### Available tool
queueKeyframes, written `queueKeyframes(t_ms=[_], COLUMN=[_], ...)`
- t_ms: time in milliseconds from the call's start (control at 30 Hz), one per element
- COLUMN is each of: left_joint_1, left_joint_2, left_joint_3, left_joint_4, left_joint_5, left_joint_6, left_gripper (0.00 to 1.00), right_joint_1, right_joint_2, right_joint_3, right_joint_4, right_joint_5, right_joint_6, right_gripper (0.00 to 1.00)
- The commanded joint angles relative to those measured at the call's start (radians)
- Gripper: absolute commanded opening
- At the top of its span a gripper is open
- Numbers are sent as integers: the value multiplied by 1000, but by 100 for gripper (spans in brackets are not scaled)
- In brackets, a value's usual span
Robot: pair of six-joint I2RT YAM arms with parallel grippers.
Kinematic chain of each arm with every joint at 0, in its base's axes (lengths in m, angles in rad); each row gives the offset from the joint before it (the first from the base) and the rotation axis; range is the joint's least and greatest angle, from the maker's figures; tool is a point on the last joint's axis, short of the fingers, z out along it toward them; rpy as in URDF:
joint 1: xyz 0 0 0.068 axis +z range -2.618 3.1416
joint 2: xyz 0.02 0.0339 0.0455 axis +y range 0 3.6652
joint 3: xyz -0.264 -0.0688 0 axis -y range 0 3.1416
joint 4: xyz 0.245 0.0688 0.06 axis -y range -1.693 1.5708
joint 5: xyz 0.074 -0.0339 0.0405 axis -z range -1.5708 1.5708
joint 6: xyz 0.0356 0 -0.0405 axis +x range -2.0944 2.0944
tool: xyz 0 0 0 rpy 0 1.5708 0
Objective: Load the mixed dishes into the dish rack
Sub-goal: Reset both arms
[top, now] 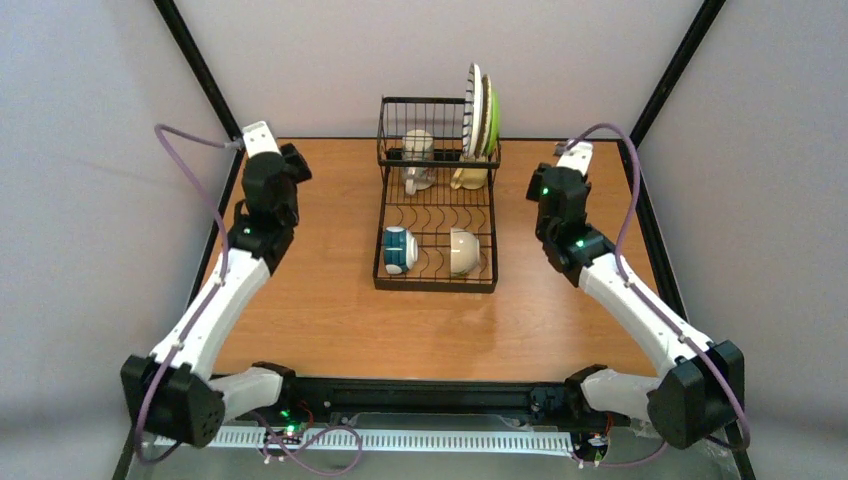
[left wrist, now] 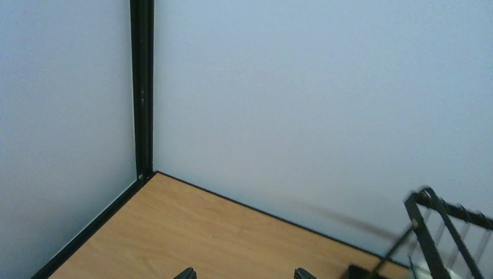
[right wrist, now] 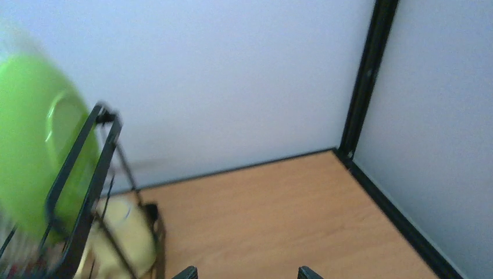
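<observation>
Table (top: 320, 290), rack (top: 436, 286), three plates (top: 478, 110), four other dishes (top: 400, 250); left tool (left wrist: 244, 274), right tool (right wrist: 247, 273) agape

Wooden counter (left wrist: 192, 232) stretches out ahead of the left claw (left wrist: 244, 274), running into a pale wall (left wrist: 320, 104). Black corner post (left wrist: 142, 87) up ahead, to its left. Over by the right claw (right wrist: 244, 273), a second black post (right wrist: 372, 75) rises ahead, to its right.
</observation>
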State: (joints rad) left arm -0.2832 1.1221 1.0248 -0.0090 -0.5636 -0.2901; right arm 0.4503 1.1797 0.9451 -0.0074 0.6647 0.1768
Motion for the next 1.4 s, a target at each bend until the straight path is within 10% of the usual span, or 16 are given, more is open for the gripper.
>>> queueKeyframes(t_ms=[0,233,567,1367], left_joint_1=[176,280,280,280], left_joint_2=[135,308,496,527], left_joint_3=[65,-65,-82,-97], left_joint_4=[128,542,724,772], left_joint_5=[238,326,371,450], left_joint_6=[-32,-16,18,42], left_gripper=[95,95,95,95], right_joint_1=[-100,-248,-313,-311], right_joint_2=[71,307,500,438], right_joint_3=[98,257,290,91], right_joint_4=[151,237,395,420], right_joint_5=[-2,-66,-125,-106], right_joint_6=[-74,-155,-170,-99], right_gripper=[99,99,99,99])
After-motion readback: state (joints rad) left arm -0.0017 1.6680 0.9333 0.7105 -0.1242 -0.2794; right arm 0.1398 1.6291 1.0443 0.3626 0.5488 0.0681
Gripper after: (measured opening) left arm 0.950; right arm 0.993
